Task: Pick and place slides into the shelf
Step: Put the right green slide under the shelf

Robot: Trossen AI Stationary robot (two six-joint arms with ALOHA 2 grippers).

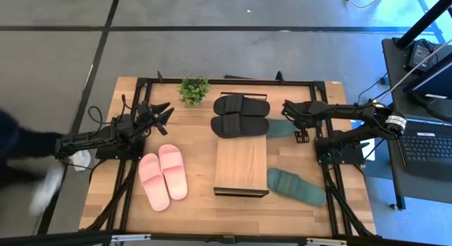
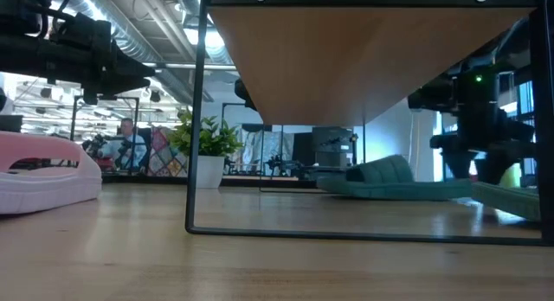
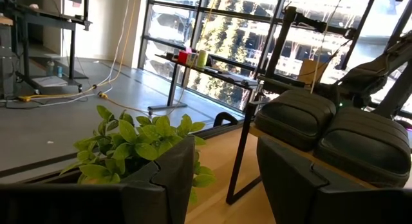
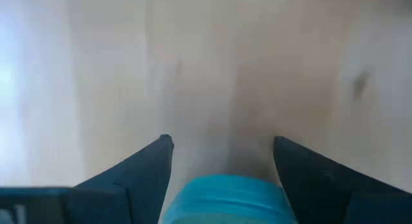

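The shelf [image 1: 241, 168] stands mid-table, and the black slides [image 1: 241, 116] lie side by side on its far end. The pink slides [image 1: 164, 175] rest soles down on the table to its left. One green slide [image 1: 296, 187] lies to the right of the shelf's near end. The other green slide [image 1: 280, 129] lies by its far right side, flat on the table in the low view [image 2: 385, 177]. My right gripper [image 1: 287, 108] is over that slide's right end, open, with the slide's end [image 4: 224, 198] between its fingers. My left gripper [image 1: 166, 112] hangs open above the table near the plant. My right gripper comes from the table's right, pointing almost straight down. The green slide's end [image 4: 224, 198] shows between its two fingers, far back from their tips. I cannot tell whether the fingers touch it.
A potted plant [image 1: 194, 90] stands at the far edge, left of the black slides. A person's dark trouser leg and blurred shoe [image 1: 32, 157] are just off the table's left edge. The dark metal frame [image 1: 321, 83] borders the tabletop. Bare wood shows along the near edge.
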